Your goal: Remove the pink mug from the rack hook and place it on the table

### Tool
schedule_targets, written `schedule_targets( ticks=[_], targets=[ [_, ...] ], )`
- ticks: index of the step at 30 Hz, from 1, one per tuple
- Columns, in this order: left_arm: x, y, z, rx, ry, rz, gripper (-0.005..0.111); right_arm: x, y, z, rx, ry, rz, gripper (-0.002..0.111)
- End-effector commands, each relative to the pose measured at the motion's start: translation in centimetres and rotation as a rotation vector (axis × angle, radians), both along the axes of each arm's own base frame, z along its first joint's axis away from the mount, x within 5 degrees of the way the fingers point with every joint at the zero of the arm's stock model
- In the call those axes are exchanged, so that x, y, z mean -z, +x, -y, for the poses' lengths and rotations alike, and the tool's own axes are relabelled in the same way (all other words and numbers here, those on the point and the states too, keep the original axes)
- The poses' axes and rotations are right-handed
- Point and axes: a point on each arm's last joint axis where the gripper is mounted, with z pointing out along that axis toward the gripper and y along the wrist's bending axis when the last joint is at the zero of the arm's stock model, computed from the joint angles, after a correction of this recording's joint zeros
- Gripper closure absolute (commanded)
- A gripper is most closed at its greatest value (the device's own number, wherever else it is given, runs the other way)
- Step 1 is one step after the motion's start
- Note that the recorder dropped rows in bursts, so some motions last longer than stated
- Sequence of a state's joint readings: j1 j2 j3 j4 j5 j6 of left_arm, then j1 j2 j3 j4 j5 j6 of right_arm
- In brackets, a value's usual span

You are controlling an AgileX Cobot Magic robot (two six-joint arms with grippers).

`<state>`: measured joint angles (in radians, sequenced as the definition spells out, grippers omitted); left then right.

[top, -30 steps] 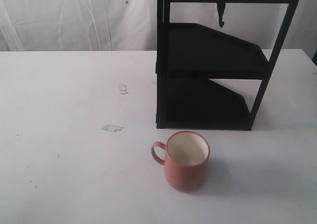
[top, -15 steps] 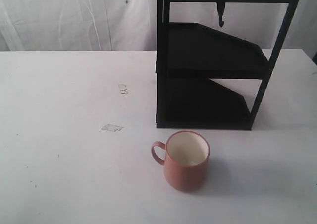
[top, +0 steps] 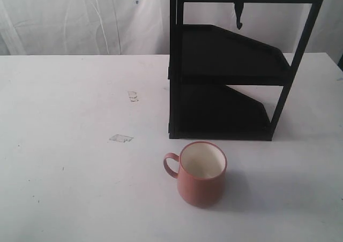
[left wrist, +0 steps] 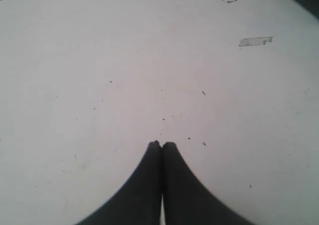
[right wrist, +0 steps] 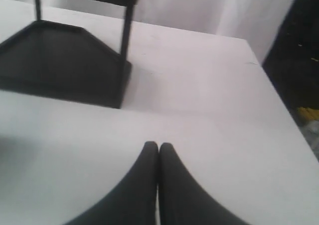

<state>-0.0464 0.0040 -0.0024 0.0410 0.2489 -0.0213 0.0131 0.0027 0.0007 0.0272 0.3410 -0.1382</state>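
The pink mug (top: 201, 173) stands upright on the white table (top: 69, 161) just in front of the black rack (top: 225, 81), its handle toward the left. The rack hook (top: 239, 10) hangs bare from the top crossbar. Neither gripper shows in the exterior view. In the left wrist view my left gripper (left wrist: 161, 144) is shut with nothing between its fingers, over bare table (left wrist: 124, 75). My right gripper (right wrist: 158, 145) is likewise shut and empty, over the table (right wrist: 209, 100) beside the rack's base (right wrist: 60, 60). The mug is out of both wrist views.
A clear tape patch (top: 121, 138) and a small scuff (top: 133, 96) lie on the table left of the rack; the tape patch (left wrist: 255, 41) also shows in the left wrist view. A white curtain (top: 80, 17) backs the table. The table's edge (right wrist: 271, 80) runs near the right gripper.
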Motion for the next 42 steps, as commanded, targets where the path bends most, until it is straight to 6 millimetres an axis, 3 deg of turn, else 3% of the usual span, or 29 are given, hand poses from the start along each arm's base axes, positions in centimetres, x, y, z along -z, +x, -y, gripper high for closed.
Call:
schedule_targets(
  ticks=[1, 7, 11, 42],
  targets=[
    [0.11, -0.04, 0.03, -0.003, -0.011, -0.005, 0.106, -0.03, -0.04, 0.68, 0.132, 0.015, 0.004, 0.108],
    [0.11, -0.04, 0.03, -0.003, -0.011, -0.005, 0.106, -0.03, -0.05, 0.76, 0.143, 0.006, 0.003, 0.108],
    [0.11, -0.04, 0.03, -0.003, -0.011, -0.005, 0.106, 0.09, -0.11, 0.94, 0.125, -0.099, -0.016, 0.108],
    [0.11, -0.04, 0.03, -0.003, -0.011, -0.005, 0.106, 0.03, -0.06, 0.66, 0.073, -0.102, -0.008, 0.108]
  ],
)
